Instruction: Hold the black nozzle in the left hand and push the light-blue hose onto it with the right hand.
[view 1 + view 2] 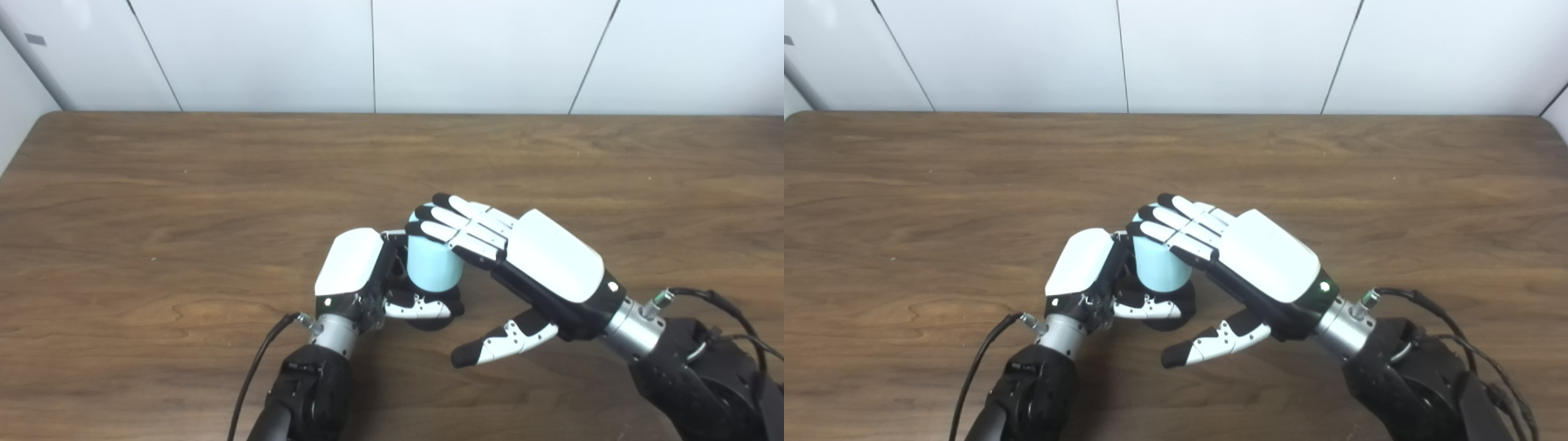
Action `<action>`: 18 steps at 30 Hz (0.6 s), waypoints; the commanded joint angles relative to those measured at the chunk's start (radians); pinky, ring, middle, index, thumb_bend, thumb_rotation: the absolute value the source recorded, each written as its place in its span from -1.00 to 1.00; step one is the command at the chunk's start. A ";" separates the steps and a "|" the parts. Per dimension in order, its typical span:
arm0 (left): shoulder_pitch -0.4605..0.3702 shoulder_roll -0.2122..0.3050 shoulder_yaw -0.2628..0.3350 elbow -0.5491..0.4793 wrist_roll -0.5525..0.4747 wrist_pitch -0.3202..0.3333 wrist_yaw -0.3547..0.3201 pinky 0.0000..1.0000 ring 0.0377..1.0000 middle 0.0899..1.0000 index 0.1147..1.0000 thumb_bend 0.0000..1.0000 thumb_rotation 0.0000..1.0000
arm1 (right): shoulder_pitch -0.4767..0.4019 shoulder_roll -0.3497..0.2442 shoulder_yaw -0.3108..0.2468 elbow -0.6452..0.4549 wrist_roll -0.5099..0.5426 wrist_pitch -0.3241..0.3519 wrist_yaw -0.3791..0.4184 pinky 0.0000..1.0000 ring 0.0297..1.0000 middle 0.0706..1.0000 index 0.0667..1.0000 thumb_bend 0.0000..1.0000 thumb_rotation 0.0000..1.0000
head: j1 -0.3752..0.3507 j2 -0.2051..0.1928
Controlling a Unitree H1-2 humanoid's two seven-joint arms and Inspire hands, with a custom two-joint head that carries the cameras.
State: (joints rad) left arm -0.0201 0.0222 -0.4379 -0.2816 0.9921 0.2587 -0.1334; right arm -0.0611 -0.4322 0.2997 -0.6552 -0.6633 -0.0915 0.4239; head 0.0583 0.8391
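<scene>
My left hand (352, 263) is shut around a black nozzle (436, 323) that stands on the wooden table, with its thumb across the nozzle's front. A short light-blue hose (432, 266) stands upright on the nozzle, above my left thumb. My right hand (539, 257) is open and flat. Its fingers (456, 223) lie across the top of the hose and its thumb (505, 343) points out low and free toward the front. Most of the nozzle is hidden by my left hand and the hose. The same shows in the right eye view, with the hose (1159, 269) between both hands.
The brown wooden table (184, 214) runs wide to both sides. A white panelled wall (478, 55) stands behind its far edge. Black cables (257, 361) trail from both wrists near the front edge.
</scene>
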 commanded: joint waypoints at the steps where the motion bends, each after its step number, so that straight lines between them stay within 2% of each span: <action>1: -0.002 -0.002 0.001 -0.006 0.010 0.005 -0.002 -0.16 -0.08 -0.22 -0.11 0.04 -1.00 | 0.030 -0.041 -0.001 0.006 -0.006 0.048 0.093 0.84 0.88 0.84 0.81 0.17 1.00 | 0.001 0.000; 15: 0.000 -0.003 0.006 -0.003 0.001 0.003 0.004 -0.18 -0.10 -0.22 -0.12 0.04 -1.00 | -0.012 -0.018 -0.050 -0.062 0.005 0.058 0.130 0.91 0.89 0.83 0.81 0.15 1.00 | 0.001 0.001; 18: 0.000 -0.003 0.007 -0.002 -0.001 0.001 0.006 -0.18 -0.10 -0.22 -0.12 0.04 -1.00 | -0.016 -0.009 -0.056 -0.068 0.006 0.063 0.133 0.85 0.88 0.82 0.78 0.16 1.00 | 0.001 0.000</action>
State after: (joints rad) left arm -0.0197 0.0219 -0.4378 -0.2815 0.9880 0.2570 -0.1337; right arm -0.0785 -0.4297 0.2539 -0.7178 -0.6543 -0.0479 0.5233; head 0.0583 0.8376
